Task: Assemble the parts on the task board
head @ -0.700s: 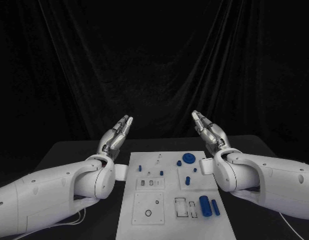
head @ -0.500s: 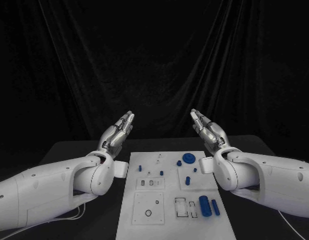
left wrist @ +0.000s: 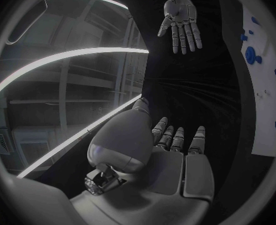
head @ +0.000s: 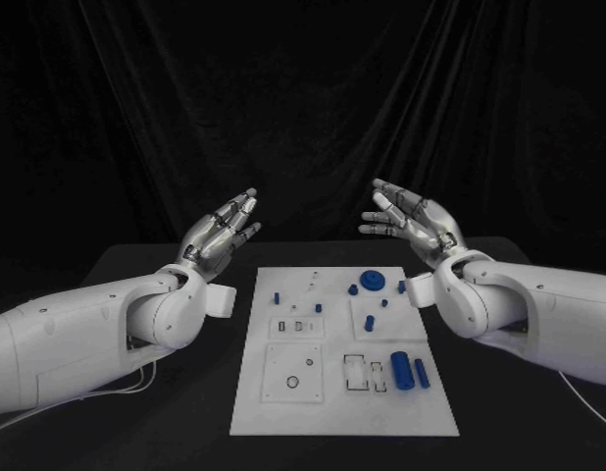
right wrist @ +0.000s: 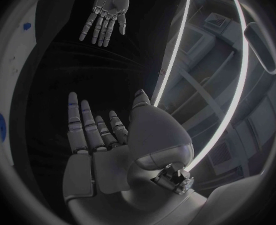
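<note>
The white task board (head: 334,412) lies flat in the middle of the black table. Small blue parts lie on it: a round knob (head: 373,281) near the far edge, a thick cylinder (head: 402,372) and a thin peg (head: 421,372) at the near right, and a few small pieces (head: 370,322) between. My left hand (head: 223,234) is raised above the table's far left, fingers spread, holding nothing. My right hand (head: 409,222) is raised opposite it, palm turned inward, fingers apart and empty. The left wrist view shows the left palm (left wrist: 169,160) and the right hand (left wrist: 180,19) beyond.
The board's white edge (left wrist: 262,85) curves along one side of the left wrist view, with blue parts on it. A black curtain hangs behind the table. Bare black tabletop (head: 148,294) lies on both sides of the board.
Both hands have risen and turned from edge-on to showing their spread fingers; the right hand is still open. The camera view has shifted slightly. Nothing on the board moved.
</note>
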`<state>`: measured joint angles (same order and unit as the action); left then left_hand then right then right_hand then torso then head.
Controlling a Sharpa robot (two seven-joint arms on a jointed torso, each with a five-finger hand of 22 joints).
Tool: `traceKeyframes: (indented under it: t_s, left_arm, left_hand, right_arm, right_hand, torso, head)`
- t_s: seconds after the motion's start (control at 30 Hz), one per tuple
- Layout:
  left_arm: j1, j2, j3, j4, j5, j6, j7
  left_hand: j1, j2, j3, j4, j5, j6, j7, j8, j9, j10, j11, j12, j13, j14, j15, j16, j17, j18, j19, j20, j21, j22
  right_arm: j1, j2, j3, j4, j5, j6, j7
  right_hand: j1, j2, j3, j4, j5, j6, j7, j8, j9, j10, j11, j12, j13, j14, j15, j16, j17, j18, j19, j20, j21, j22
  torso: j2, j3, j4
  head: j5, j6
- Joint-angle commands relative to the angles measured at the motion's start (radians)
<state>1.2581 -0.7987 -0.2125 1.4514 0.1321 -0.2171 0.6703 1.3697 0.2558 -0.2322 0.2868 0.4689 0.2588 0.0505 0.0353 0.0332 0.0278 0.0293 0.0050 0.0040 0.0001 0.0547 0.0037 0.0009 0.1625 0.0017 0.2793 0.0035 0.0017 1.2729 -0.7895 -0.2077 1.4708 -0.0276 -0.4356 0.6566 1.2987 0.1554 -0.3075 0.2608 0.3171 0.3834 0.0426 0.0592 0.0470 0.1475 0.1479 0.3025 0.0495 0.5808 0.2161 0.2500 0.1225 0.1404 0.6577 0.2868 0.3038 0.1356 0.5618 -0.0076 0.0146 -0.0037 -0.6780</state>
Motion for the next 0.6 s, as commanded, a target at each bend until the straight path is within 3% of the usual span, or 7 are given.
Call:
traceKeyframes:
  t_s: [0.03,0.07,0.13,0.3,0.37,0.47,0.6]
  left_arm:
    - [0.004,-0.008,0.002,0.009,-0.079,0.045,0.139]
    - [0.005,-0.015,0.002,0.015,-0.095,0.042,0.141]
    - [0.01,-0.029,0.002,0.029,-0.114,0.039,0.143]
    - [0.036,-0.054,0.002,0.055,-0.136,0.046,0.14]
    - [0.051,-0.068,0.002,0.073,-0.142,0.048,0.138]
    - [0.067,-0.082,0.002,0.093,-0.145,0.049,0.138]
    - [0.082,-0.09,0.002,0.108,-0.147,0.056,0.135]
  left_hand:
    - [0.041,-0.007,0.012,-0.001,0.046,0.009,0.002,0.001,0.0,0.052,0.054,0.015,0.017,0.0,0.021,-0.004,-0.001,0.019,0.006,0.001,0.004,0.005]
    - [0.06,-0.014,0.016,-0.002,0.073,-0.002,-0.026,-0.002,-0.001,0.077,0.079,0.018,0.022,0.0,0.033,-0.004,-0.001,0.015,0.0,-0.015,-0.002,0.0]
    - [0.07,-0.021,0.017,0.0,0.09,0.0,-0.021,-0.001,-0.001,0.078,0.077,0.016,0.023,0.0,0.034,-0.004,-0.001,0.015,0.0,-0.016,-0.001,0.0]
    - [0.111,-0.03,0.027,-0.001,0.13,0.02,0.014,0.002,0.001,0.075,0.057,0.014,0.021,0.0,0.032,-0.004,-0.001,0.017,0.001,-0.013,0.0,0.001]
    - [0.127,-0.034,0.033,-0.006,0.145,0.034,0.028,0.004,0.002,0.071,0.053,0.014,0.02,0.0,0.03,-0.004,-0.001,0.017,0.001,-0.013,0.0,0.001]
    - [0.138,-0.037,0.037,-0.008,0.157,0.053,0.04,0.009,0.004,0.072,0.051,0.014,0.02,0.0,0.03,-0.004,-0.001,0.017,0.002,-0.012,0.0,0.001]
    - [0.149,-0.041,0.042,-0.011,0.169,0.07,0.049,0.012,0.006,0.068,0.051,0.013,0.019,0.0,0.034,-0.004,-0.001,0.017,0.003,-0.009,0.002,0.003]
  right_arm:
    - [0.024,-0.014,0.002,0.002,-0.263,0.0,-0.019]
    - [0.037,-0.021,0.002,0.005,-0.356,-0.016,-0.036]
    - [0.065,-0.031,0.002,0.011,-0.547,-0.034,-0.081]
    - [0.132,-0.039,0.002,0.019,-1.05,-0.02,-0.237]
    - [0.161,-0.027,0.002,0.01,-1.331,0.015,-0.316]
    - [0.181,-0.011,0.002,-0.002,-1.594,0.058,-0.385]
    - [0.192,0.001,0.002,-0.013,-1.765,0.124,-0.447]
  right_hand:
    - [0.106,-0.015,0.027,-0.043,0.072,0.109,0.021,0.022,0.012,0.159,0.027,0.164,0.018,0.286,-0.053,0.106,0.047,0.04,0.198,-0.024,0.066,0.018]
    - [0.136,-0.017,0.032,-0.056,0.082,0.171,0.026,0.033,0.022,0.222,0.025,0.205,0.019,0.383,-0.092,0.144,0.064,0.05,0.284,-0.049,0.096,0.027]
    - [0.16,-0.014,0.034,-0.058,0.073,0.331,0.027,0.071,0.05,0.294,0.009,0.219,0.018,0.474,-0.125,0.189,0.084,0.043,0.376,-0.089,0.123,0.034]
    - [0.141,-0.039,0.035,-0.006,-0.149,0.392,0.018,0.062,0.061,0.567,-0.039,0.207,0.014,0.74,-0.214,0.433,0.209,0.041,0.638,-0.183,0.287,0.122]
    - [0.199,-0.05,0.088,-0.034,-0.077,0.431,-0.001,0.061,0.065,0.645,-0.055,0.15,0.014,0.795,-0.237,0.594,0.334,0.028,0.688,-0.205,0.448,0.28]
    - [0.211,-0.088,0.146,-0.023,-0.13,0.479,-0.043,0.05,0.068,0.742,-0.081,0.054,0.016,0.861,-0.263,0.879,0.669,-0.01,0.73,-0.226,0.754,0.637]
    - [0.166,-0.135,0.163,0.017,-0.147,0.526,-0.057,0.055,0.074,0.825,-0.11,0.033,0.019,0.915,-0.284,1.019,0.871,-0.039,0.775,-0.247,0.925,0.861]
  torso:
    - [0.005,-0.0016,0.0015]
    - [0.005,-0.0021,0.0016]
    - [0.006,-0.0038,0.002]
    - [0.026,-0.0041,0.0019]
    - [0.038,-0.0041,0.0039]
    - [0.053,-0.0058,0.0059]
    - [0.077,-0.0084,0.0094]
  head:
    - [-0.007,-0.031]
    - [-0.008,-0.038]
    - [-0.006,-0.053]
    - [-0.001,-0.072]
    - [0.002,-0.075]
    - [0.0,-0.078]
    - [0.003,-0.072]
